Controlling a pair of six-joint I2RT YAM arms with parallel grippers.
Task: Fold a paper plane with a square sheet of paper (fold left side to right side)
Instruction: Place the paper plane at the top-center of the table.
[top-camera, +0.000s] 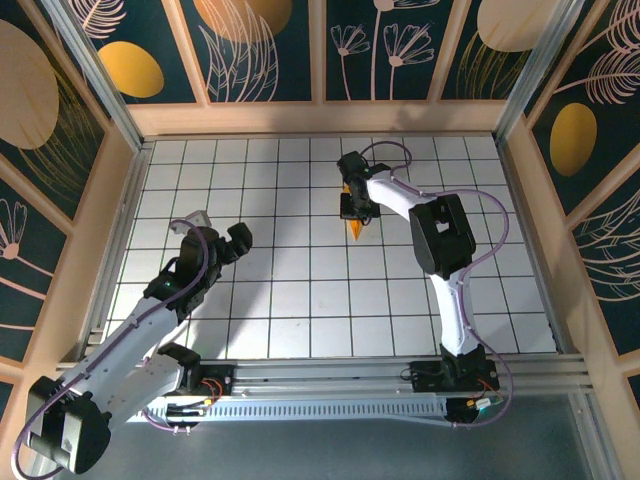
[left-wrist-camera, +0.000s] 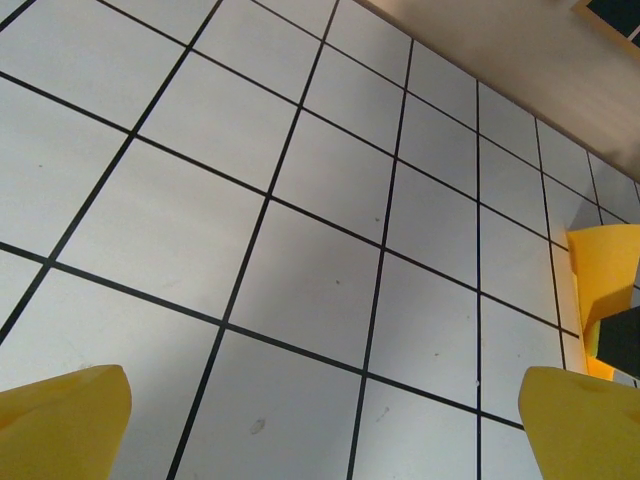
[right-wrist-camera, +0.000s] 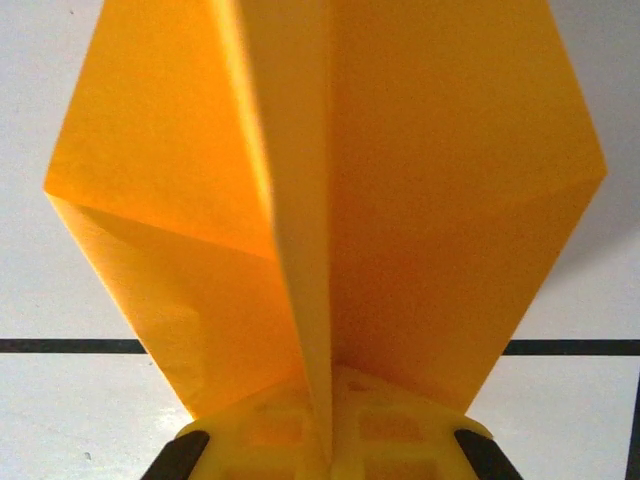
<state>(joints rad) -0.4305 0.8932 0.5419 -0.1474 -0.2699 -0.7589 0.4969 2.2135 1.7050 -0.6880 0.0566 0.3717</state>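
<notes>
1. Step: the plane (right-wrist-camera: 420, 180) looks folded, with wings on either side of a centre crease. The right claw (right-wrist-camera: 330, 445) is closed on that crease, and the paper stands just ahead of its fingers.
2. The left claw (top-camera: 218, 235) is wide open and holds nothing. The plane sits well off to its right, across bare desk (top-camera: 300, 300).
3. Next, my read: flatten the left-to-right fold or set the plane down. The paper is thin, so release gently.
4. The right wrist cam shows the crease and flaps. The top cam gives an orange sliver on the claw's near side. The left wrist cam catches the plane's edge at far right.
</notes>
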